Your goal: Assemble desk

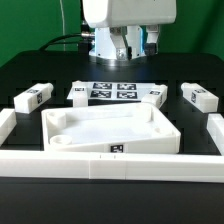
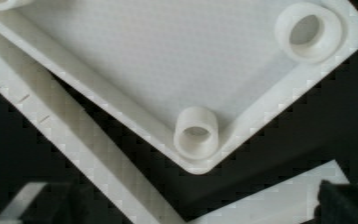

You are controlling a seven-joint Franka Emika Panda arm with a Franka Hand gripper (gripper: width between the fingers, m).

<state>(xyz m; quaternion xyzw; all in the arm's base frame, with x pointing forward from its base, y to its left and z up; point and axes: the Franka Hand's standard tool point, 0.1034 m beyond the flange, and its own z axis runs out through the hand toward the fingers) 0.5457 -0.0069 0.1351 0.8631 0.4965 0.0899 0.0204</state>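
The tabletop [image 1: 110, 128] lies flat on the black table [image 1: 30, 60] in the near middle of the scene, with its hollow side and raised rim facing up. Its long axis runs from the exterior view's left to right, and its near wall sits just behind the near run of the border rail [image 1: 60, 164], roughly parallel to it. A round socket [image 1: 62, 143] shows in its near-left corner. In the wrist view the tabletop [image 2: 158, 60] sits skewed, with three corner sockets in sight, and the border rail [image 2: 78, 140] runs close along one edge. Farther back lies the marker board [image 1: 113, 92], with the left inner leg [image 1: 78, 92] and the right inner leg [image 1: 155, 93] just beside its ends. The outer left leg [image 1: 32, 97] and the outer right leg [image 1: 197, 97] lie farther out, well apart from the tabletop, each angled, with its tag facing up. The gripper [image 1: 132, 45] hangs high at the far side with its jaws spread wide and nothing between them.
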